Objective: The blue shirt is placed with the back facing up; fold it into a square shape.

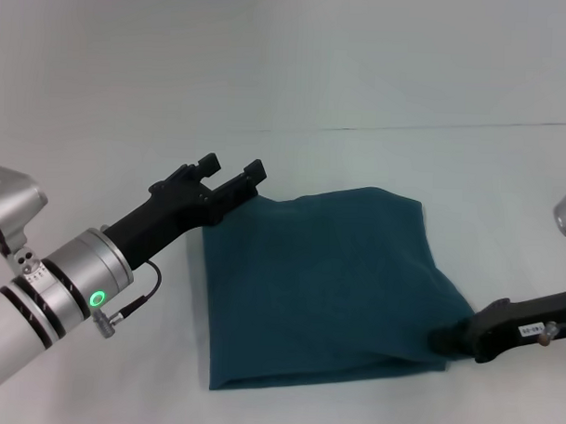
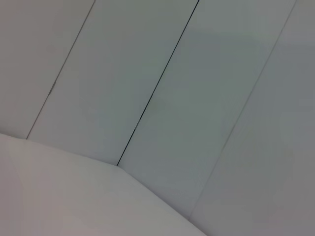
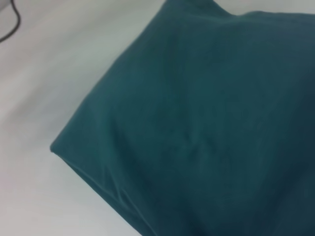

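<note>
White tabletop (image 1: pixel 380 94) fills the head view; matte, evenly lit, no hard shadows. A thin dark seam line (image 1: pixel 509 127) crosses the surface toward the far side, running nearly level from mid-frame to the right edge, with a fainter trace continuing leftward.

Left wrist view: pale grey-white panelled wall (image 2: pixel 206 98), flat panels divided by narrow dark joints (image 2: pixel 157 88) that run slanted across the frame. Outer joints fainter than the central one. Below the panels, a plain white surface (image 2: pixel 64 196) meets the wall along a clean edge.

Right wrist view: mostly dark teal cloth, the same white surface (image 3: pixel 44 88) beside it, soft diffuse light, a slight gradient of shade. Light source itself not visible.
</note>
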Available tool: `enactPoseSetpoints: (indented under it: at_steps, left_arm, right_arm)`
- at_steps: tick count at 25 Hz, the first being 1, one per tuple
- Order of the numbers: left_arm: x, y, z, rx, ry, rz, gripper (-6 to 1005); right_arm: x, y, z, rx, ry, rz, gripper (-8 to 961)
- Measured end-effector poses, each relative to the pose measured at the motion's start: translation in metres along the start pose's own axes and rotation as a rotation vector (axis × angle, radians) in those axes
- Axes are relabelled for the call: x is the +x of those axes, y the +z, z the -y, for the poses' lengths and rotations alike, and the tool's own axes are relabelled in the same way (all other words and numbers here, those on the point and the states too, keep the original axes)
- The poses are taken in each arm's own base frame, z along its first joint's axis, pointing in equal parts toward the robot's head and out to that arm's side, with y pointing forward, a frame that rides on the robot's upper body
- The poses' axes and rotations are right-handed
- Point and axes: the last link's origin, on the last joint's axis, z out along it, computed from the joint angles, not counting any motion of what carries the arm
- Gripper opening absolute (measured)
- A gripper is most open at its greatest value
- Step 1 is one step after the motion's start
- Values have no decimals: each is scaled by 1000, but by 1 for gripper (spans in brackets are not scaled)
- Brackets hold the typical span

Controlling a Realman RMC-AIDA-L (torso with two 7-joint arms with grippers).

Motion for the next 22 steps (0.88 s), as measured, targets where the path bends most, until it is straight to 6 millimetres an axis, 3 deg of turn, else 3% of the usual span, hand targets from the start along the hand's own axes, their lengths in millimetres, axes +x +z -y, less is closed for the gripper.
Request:
enactPoseSetpoints:
  at_steps: [14, 22]
  left_arm:
    - [1, 2, 0, -1, 0, 1, 885]
    - [-1, 1, 9, 51, -40, 26, 885]
  right_arm:
    - [6, -41, 7, 59, 43, 130, 22]
    - [-3, -63, 14, 78, 93, 349, 27]
